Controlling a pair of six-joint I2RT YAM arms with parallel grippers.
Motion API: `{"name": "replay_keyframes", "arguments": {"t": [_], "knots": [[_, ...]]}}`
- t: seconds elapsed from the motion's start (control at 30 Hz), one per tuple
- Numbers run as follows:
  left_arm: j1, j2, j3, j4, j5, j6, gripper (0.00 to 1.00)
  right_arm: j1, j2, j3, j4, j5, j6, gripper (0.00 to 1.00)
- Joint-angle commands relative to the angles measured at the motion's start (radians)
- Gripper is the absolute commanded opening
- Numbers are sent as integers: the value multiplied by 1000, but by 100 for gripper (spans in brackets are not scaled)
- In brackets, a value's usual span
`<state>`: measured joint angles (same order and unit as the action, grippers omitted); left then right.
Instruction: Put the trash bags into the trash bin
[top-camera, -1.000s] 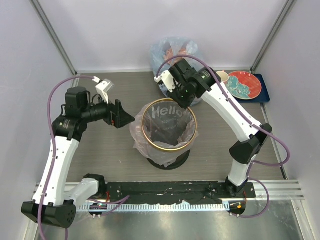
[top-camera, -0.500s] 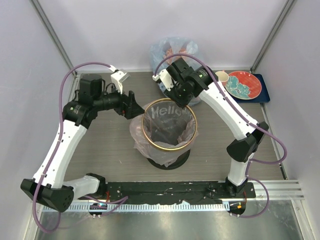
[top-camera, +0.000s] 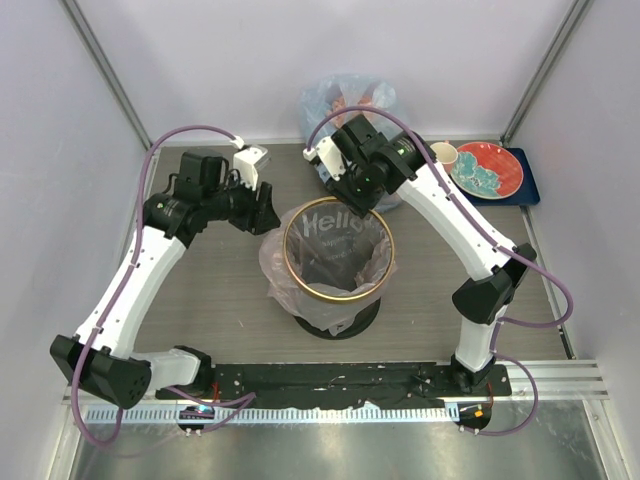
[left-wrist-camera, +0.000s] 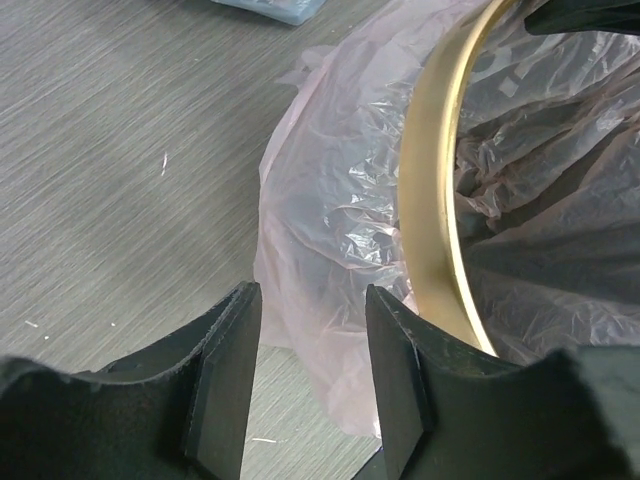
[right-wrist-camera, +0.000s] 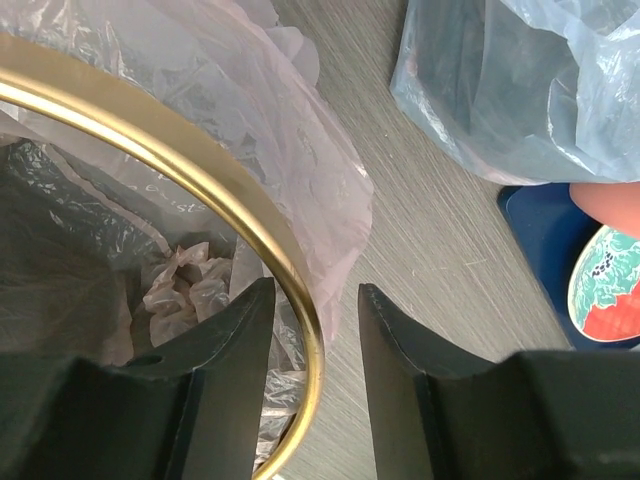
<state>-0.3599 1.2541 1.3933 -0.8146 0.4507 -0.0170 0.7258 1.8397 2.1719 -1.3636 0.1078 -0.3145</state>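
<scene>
The black trash bin stands mid-table, lined with the pale-pink trash bag, whose edge is folded out over the gold hoop rim. White "Hello" lettering shows on the far inner wall. My left gripper is at the bin's far-left side. In the left wrist view it is open, with the bag's hanging skirt loose between the fingers and the hoop just to the right. My right gripper is at the far rim. In the right wrist view it is open astride the hoop and the bag's fold.
A bluish bag stuffed with reddish contents sits against the back wall, just behind the right gripper. A dark blue tray with a red plate and a small cup lies at the back right. White walls close in both sides.
My left arm has swung right to the bin's far-left side and its jaws have narrowed around the bag's skirt. My right gripper's jaws have widened at the far rim.
</scene>
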Motion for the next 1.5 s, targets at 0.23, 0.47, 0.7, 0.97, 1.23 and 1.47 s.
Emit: {"name": "replay_keyframes", "arguments": {"t": [0.23,0.47,0.7,0.97,1.23,1.47], "knots": [[-14,-38,119,17,28,22,74,6,-3,74,-143,-17,3,40],[-66,11,142,-12,0,12,68,6,-3,75,-141,-26,9,40],[-134,67,171,-43,-35,51,60,6,-5,78,-141,-37,17,39],[-165,116,207,-90,-107,66,39,6,-17,69,-143,-40,20,39],[-163,113,208,-107,-152,78,19,4,-30,46,-143,-37,14,38],[-163,97,167,-87,-113,75,28,4,-46,0,-141,-56,18,38]]}}
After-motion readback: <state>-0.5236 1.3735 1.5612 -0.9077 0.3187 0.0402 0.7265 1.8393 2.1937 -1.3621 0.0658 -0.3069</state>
